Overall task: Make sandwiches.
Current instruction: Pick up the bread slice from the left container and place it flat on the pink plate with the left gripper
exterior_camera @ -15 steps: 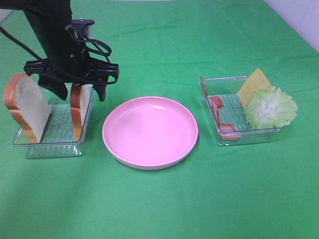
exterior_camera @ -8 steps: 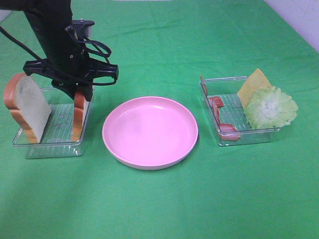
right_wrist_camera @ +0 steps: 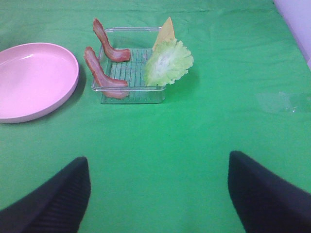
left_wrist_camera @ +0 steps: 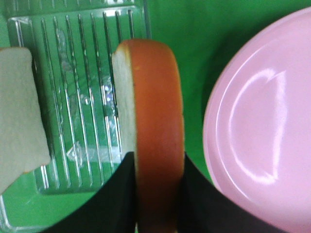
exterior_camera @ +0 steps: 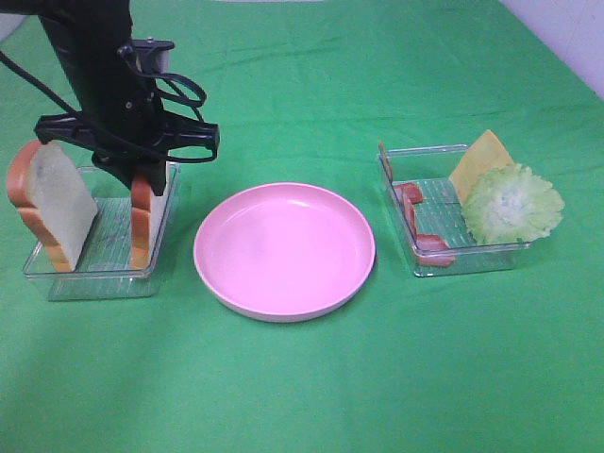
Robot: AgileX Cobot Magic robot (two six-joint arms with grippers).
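Closing since a second ago, the left gripper [left_wrist_camera: 156, 170] now clamps the upright slice [left_wrist_camera: 155, 97] (right gripper [right_wrist_camera: 158, 194] gapes, idle); plate [exterior_camera: 283, 250] sits bare, so all stacking remains.

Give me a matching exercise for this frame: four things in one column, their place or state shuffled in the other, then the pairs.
1. right-hand toy white bread slice with orange-brown crust
2. round pink plate
3. frilly pale green lettuce leaf
4. right tool

A. open, above the green cloth
B. overhanging the rim of the right clear plastic tray
C. pinched upright in the shut left tool
D. flat on the cloth, left of that tray

Pairs: 1-C, 2-D, 3-B, 4-A
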